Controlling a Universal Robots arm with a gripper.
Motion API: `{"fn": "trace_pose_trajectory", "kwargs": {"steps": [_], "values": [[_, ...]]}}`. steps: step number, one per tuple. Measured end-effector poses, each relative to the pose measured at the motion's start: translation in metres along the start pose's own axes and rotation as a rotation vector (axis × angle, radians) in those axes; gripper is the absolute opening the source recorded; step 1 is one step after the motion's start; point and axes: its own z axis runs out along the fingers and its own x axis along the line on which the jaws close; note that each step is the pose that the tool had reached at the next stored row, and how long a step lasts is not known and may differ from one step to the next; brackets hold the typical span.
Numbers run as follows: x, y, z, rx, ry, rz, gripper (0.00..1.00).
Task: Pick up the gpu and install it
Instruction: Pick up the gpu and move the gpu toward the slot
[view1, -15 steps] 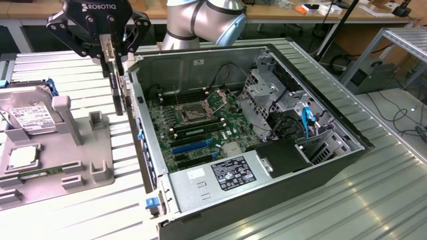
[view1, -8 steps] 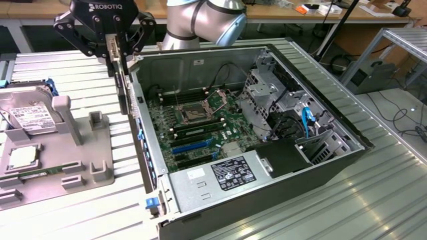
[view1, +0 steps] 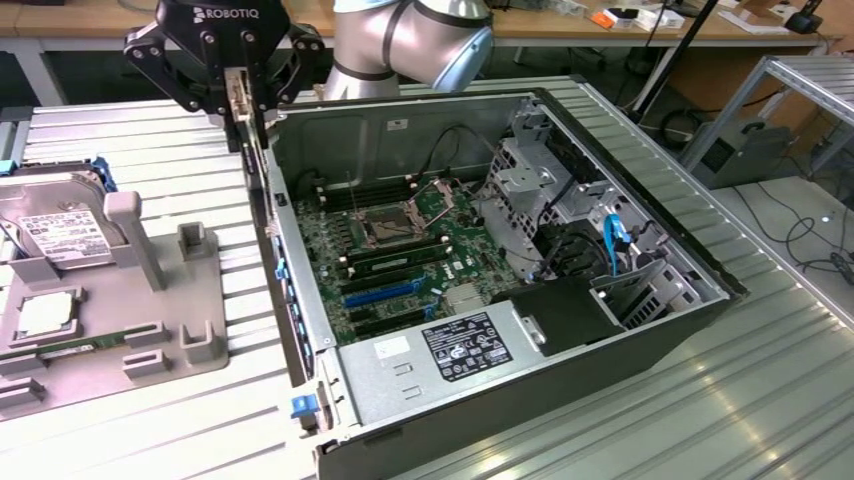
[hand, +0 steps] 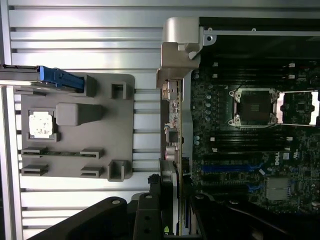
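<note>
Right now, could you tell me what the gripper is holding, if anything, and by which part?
The gripper holds the gpu by its upper edge; the card hangs upright beneath it.

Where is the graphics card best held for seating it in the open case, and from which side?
Probably by its upper edge, from straight above, as the fingers hold it now. The graphics card hangs upright, thin and flat, so a top grip leaves its lower edge free to meet the blue slots in the case.
</note>
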Motion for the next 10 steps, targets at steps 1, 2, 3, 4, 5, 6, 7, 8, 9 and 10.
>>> {"fn": "trace_pose_trajectory", "kwargs": {"steps": [1, 2, 3, 4, 5, 6, 7, 8, 9, 10], "values": [[-0.002, 0.0000, 0.0001, 0.0000, 0.0000, 0.000, 0.27], [-0.003, 0.0000, 0.0001, 0.0000, 0.0000, 0.000, 0.27], [-0.004, 0.0000, 0.0001, -0.0001, 0.0000, 0.000, 0.27], [-0.005, 0.0000, 0.0001, -0.0001, 0.0000, 0.000, 0.27], [-0.006, 0.0000, 0.0002, -0.0001, 0.0000, 0.000, 0.27], [-0.008, 0.0000, 0.0002, 0.0000, 0.0000, 0.000, 0.27], [-0.009, 0.0001, 0.0003, -0.0001, -0.0001, 0.000, 0.27], [-0.011, 0.0001, 0.0003, 0.0000, 0.0000, 0.000, 0.27], [-0.012, 0.0001, 0.0003, -0.0001, 0.0000, 0.000, 0.27], [-0.013, 0.0001, 0.0003, 0.0000, 0.0000, 0.000, 0.27]]}}
